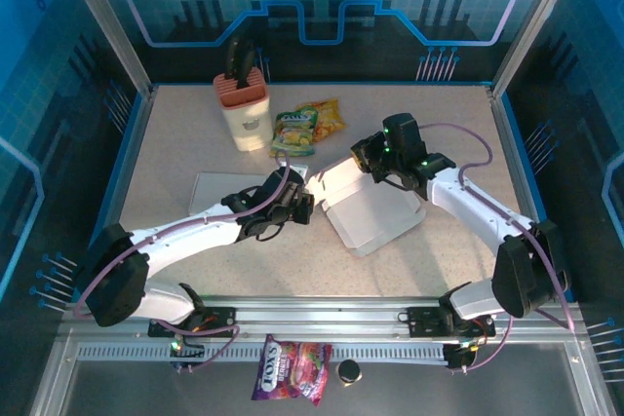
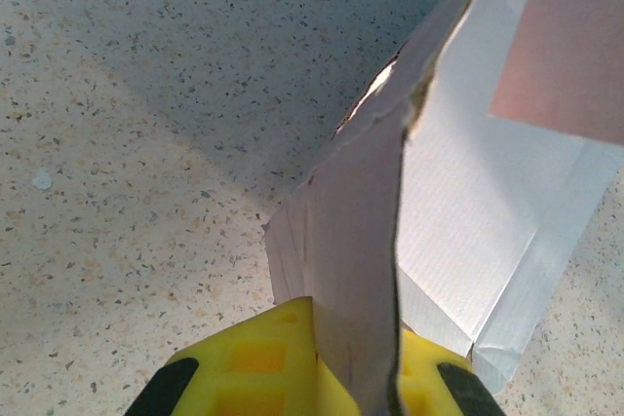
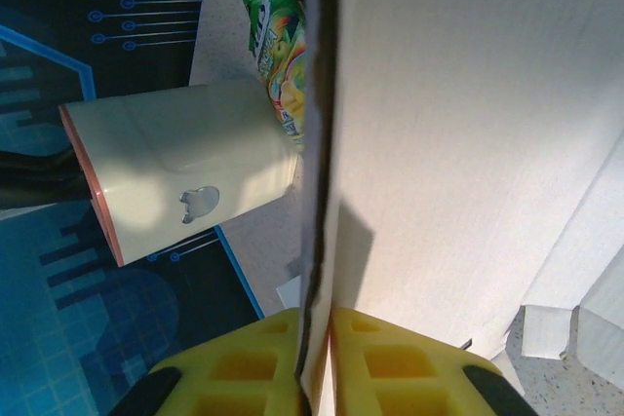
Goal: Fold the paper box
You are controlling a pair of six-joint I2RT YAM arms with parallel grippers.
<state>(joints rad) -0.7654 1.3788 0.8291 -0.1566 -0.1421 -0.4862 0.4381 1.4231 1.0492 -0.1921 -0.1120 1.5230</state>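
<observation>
The white paper box [image 1: 385,221] lies partly opened on the speckled table [image 1: 175,143], nearer the arms than the cream knife block [image 1: 244,109] and off to its right. One panel of the box stands raised on the side toward the block.

The left gripper [image 1: 300,204] sits at the lower end of that raised panel, between the block and the rest of the box. In the left wrist view its yellow fingers [image 2: 249,362] are closed onto a thin cardboard flap [image 2: 351,241], which rises upright between them.

The right gripper [image 1: 363,165] is closing on the box's far corner, further right of the block. In the right wrist view its jaws are closing on the edge of a white panel [image 3: 458,124], with a small gap still left between them.

Two snack packets [image 1: 307,126] lie side by side just right of the block. A flat white sheet [image 1: 216,190] lies in front of the block.
</observation>
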